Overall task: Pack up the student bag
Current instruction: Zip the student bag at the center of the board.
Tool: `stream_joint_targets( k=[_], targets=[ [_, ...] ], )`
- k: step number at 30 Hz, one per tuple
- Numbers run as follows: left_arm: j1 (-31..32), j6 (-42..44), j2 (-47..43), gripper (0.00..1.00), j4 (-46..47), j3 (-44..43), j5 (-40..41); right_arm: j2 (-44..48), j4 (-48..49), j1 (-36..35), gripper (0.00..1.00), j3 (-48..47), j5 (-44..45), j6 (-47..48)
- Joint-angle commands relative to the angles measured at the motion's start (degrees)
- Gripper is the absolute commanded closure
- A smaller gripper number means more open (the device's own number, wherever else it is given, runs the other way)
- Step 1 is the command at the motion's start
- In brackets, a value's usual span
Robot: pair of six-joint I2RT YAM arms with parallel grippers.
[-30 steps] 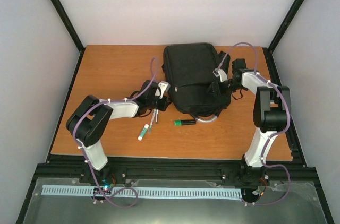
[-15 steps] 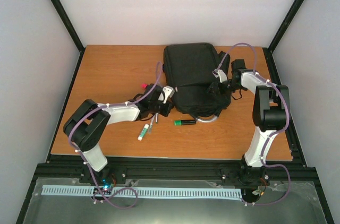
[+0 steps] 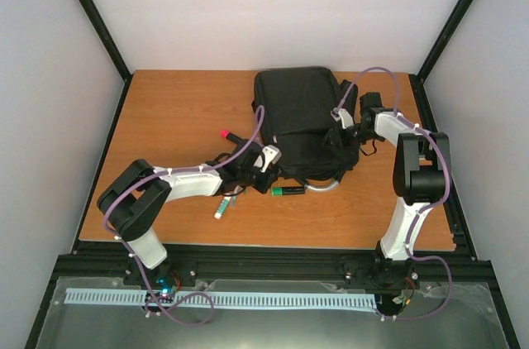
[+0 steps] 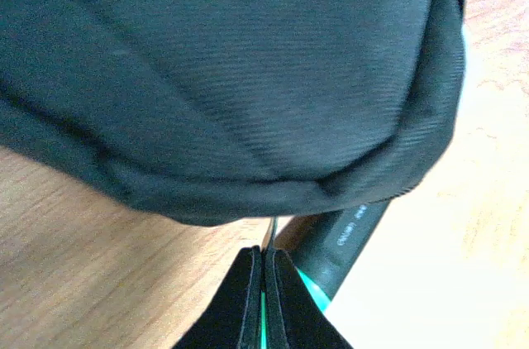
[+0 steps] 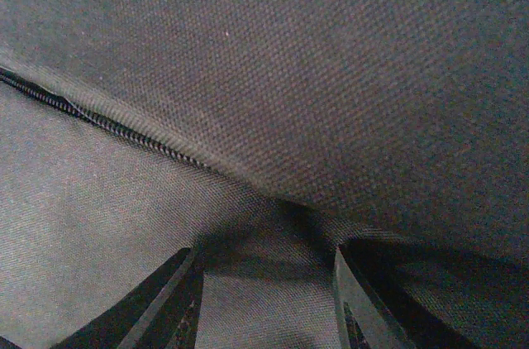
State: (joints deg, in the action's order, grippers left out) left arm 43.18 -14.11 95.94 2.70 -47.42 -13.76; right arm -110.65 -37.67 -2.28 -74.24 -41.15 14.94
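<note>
The student bag (image 3: pixel 299 113) lies flat at the middle back of the table, black, with its curved grey handle (image 3: pixel 327 186) toward me. My left gripper (image 3: pixel 271 160) is at the bag's near left corner. Its jaws (image 4: pixel 266 251) are shut, and a thin dark tab (image 4: pixel 273 231) runs up from between them to the bag's lower edge (image 4: pixel 231 76). My right gripper (image 3: pixel 337 130) is on the bag's right side. In the right wrist view that gripper (image 5: pixel 264 254) has its fingers apart over the bag's fabric (image 5: pixel 331 76), below a zip line (image 5: pixel 107 121).
A black and green marker (image 3: pixel 288 191) lies on the wood just in front of the bag; the same marker (image 4: pixel 347 233) sits right beside my left fingers. A white stick (image 3: pixel 221 207) lies under the left forearm. A red-tipped item (image 3: pixel 224 133) lies left of the bag.
My left gripper has closed and slid right and toward me along the bag's left front corner, uncovering the red-tipped item. The right arm has stayed put.
</note>
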Motion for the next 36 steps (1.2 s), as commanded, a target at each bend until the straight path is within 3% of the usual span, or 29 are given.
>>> stream_joint_targets(
  k=[1, 15, 23, 29, 36],
  targets=[
    [3.0, 0.91, 0.4, 0.99, -1.88, -3.06, -2.8, -1.68, -0.74, -0.38, 0.55, 0.76, 1.51, -0.62],
    [11.8, 2.81, 7.93, 0.99, -3.34, -13.59, -5.38, -1.52, -0.67, -0.35, 0.55, 1.1, 1.86, -0.27],
    [12.72, 0.47, 9.17, 0.98, -4.57, -17.37, -5.85, 0.74, -1.17, 0.05, 0.56, 1.24, 1.7, 0.38],
    [12.68, -0.58, 3.68, 0.66, -12.91, -19.82, -2.09, 12.37, -1.13, 0.87, 0.5, 3.47, 4.23, 2.16],
    [11.68, -2.75, -1.27, 0.58, -20.09, -19.9, 4.99, 26.62, -6.61, 0.79, 0.45, 8.31, 7.77, 8.6]
  ],
)
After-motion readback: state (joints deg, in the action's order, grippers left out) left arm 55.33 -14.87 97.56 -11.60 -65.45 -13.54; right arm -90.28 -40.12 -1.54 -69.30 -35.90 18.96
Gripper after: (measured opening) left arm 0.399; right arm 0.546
